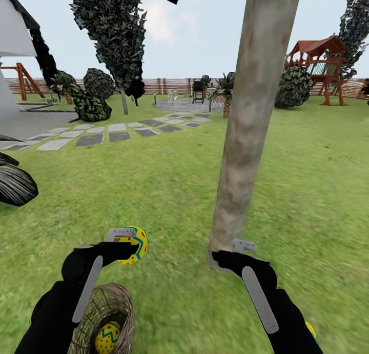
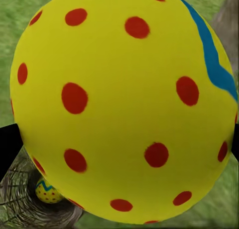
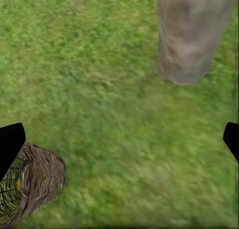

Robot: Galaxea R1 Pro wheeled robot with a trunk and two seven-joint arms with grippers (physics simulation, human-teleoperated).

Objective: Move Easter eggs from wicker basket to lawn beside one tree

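Note:
My left gripper (image 1: 126,242) is shut on a yellow Easter egg (image 1: 134,244) with red dots and a blue zigzag, held above the lawn (image 1: 169,200). The same egg (image 2: 124,104) looms large in the left wrist view. Just below it stands the wicker basket (image 1: 114,303), with another egg (image 1: 107,337) inside; that egg (image 2: 48,191) and the basket (image 2: 22,201) also show past the held one. My right gripper (image 1: 240,251) hangs open and empty close to the foot of the tree (image 1: 249,133). A sliver of a third egg (image 1: 310,329) peeks from behind my right forearm on the grass.
The right wrist view looks down on grass between the basket (image 3: 37,181) and the trunk base (image 3: 191,40). A grey stepping-stone path (image 1: 102,133) runs at the far left, a red playset (image 1: 320,66) and fence stand at the back, and dark palm fronds (image 1: 13,182) reach in from the left.

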